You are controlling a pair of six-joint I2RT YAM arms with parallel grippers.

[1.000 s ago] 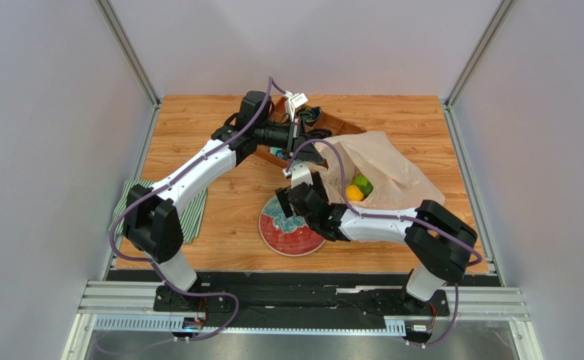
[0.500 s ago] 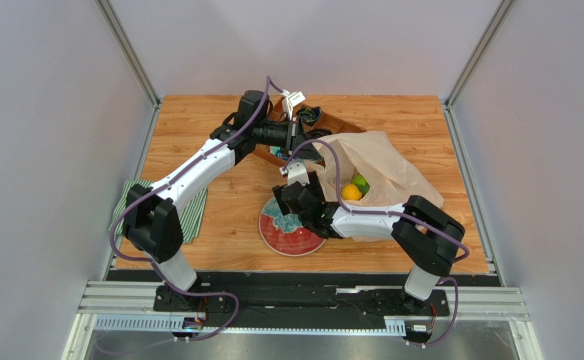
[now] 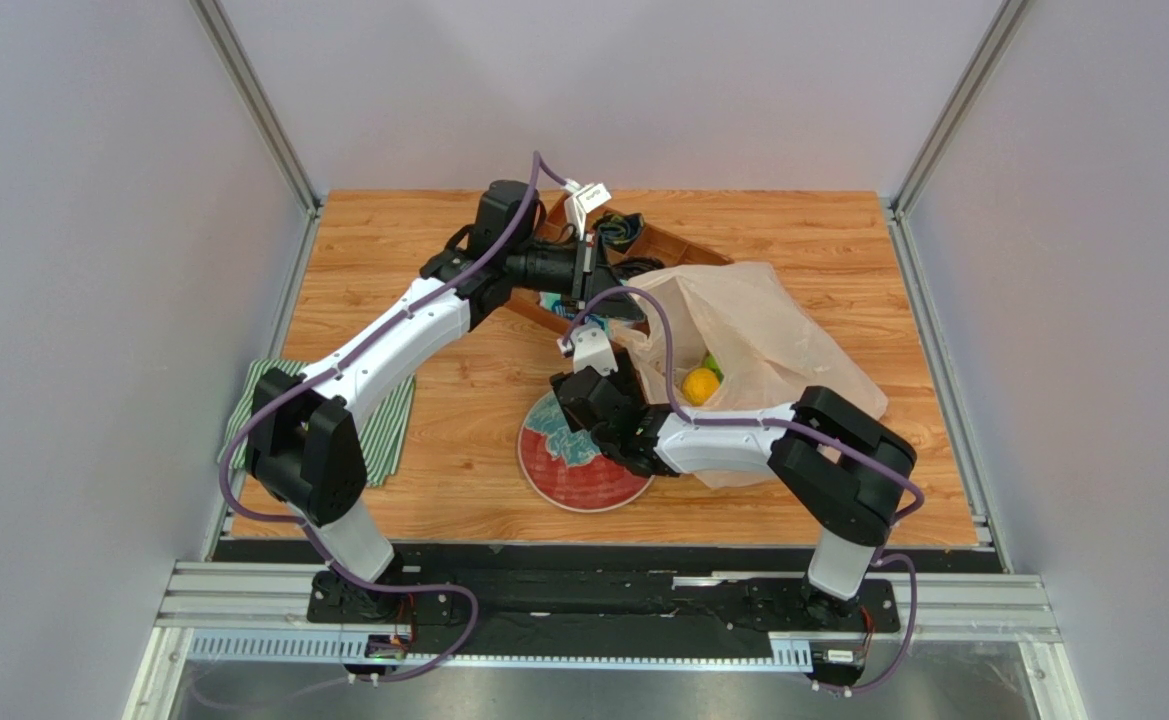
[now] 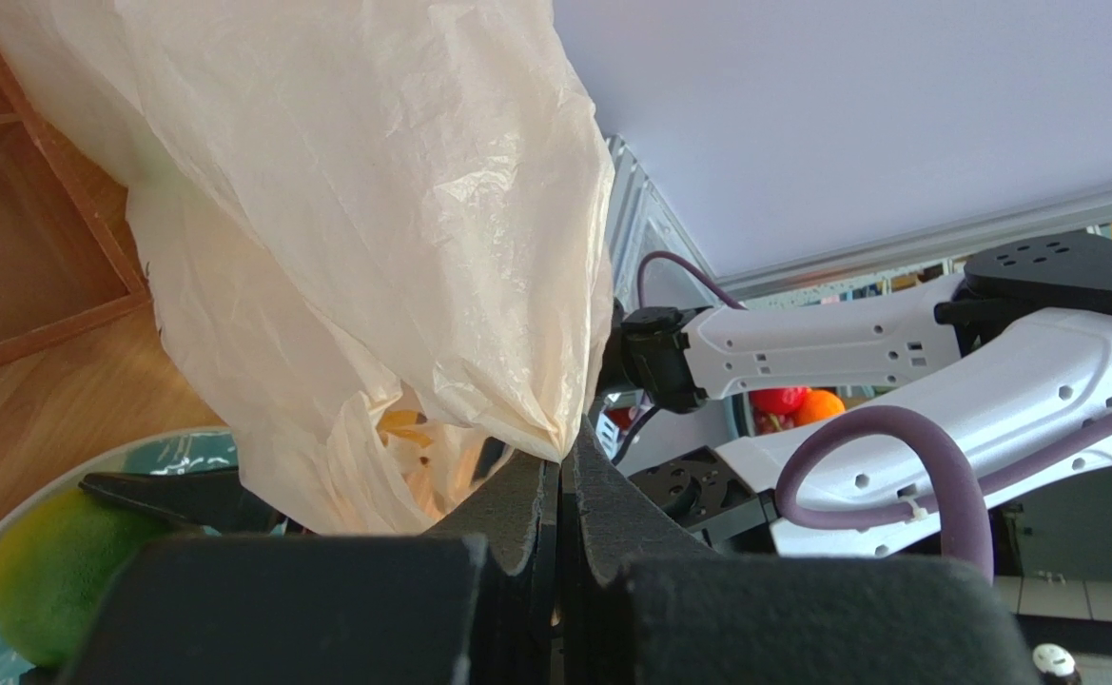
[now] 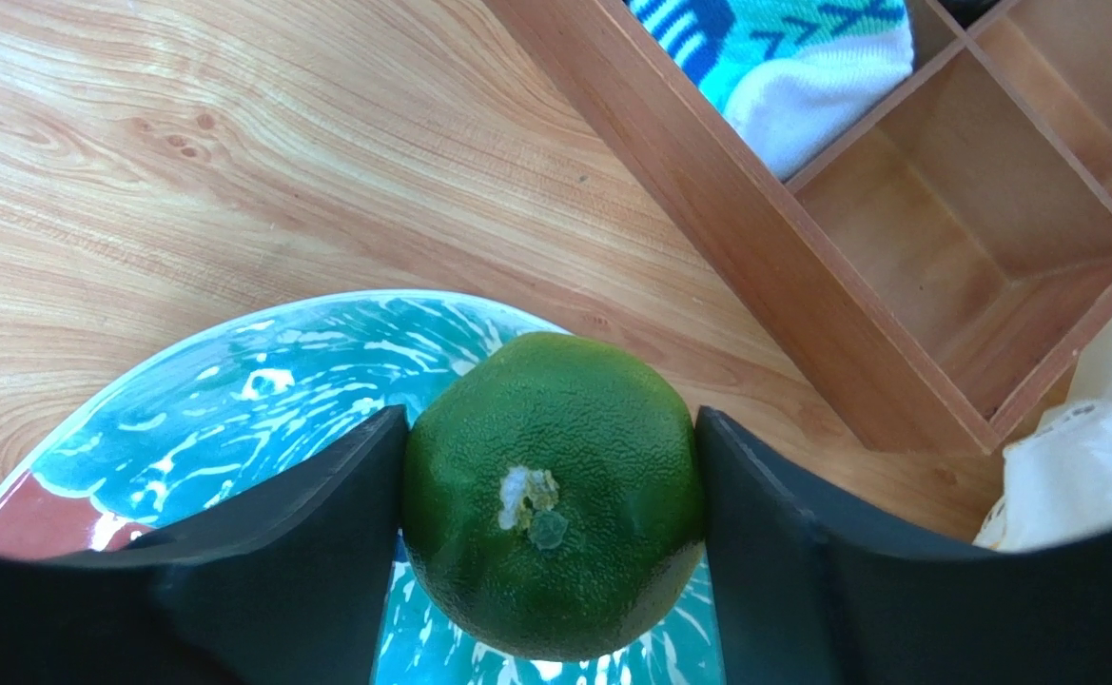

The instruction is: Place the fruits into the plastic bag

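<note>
The green fruit (image 5: 554, 500) is now clamped on the plate (image 5: 233, 386) by the right gripper (image 5: 551, 443), ready for the plastic bag (image 4: 376, 214) pinched by the left gripper (image 4: 561, 483).

Count from all three views:
- arms: 2, left arm (image 3: 395, 333) and right arm (image 3: 733, 435)
- end effectors: 2, left end effector (image 4: 561, 471) and right end effector (image 5: 550, 428)
- plastic bag (image 3: 763, 323): 1
- plate (image 5: 233, 386): 1
- wooden tray (image 5: 747, 229): 1, with at least four compartments showing in part; the full number can't be told
- green fruit: 2, plate fruit (image 5: 554, 493) and bag fruit (image 3: 713, 365)
- yellow-orange fruit (image 3: 700, 386): 1
- fruit on the worktop: 3 in total; deeper bag contents are hidden
- striped cloth (image 3: 390, 425): 1
- blue-white patterned fabric (image 5: 776, 57) in the tray: 1
- worktop (image 3: 380, 240): 1
</note>
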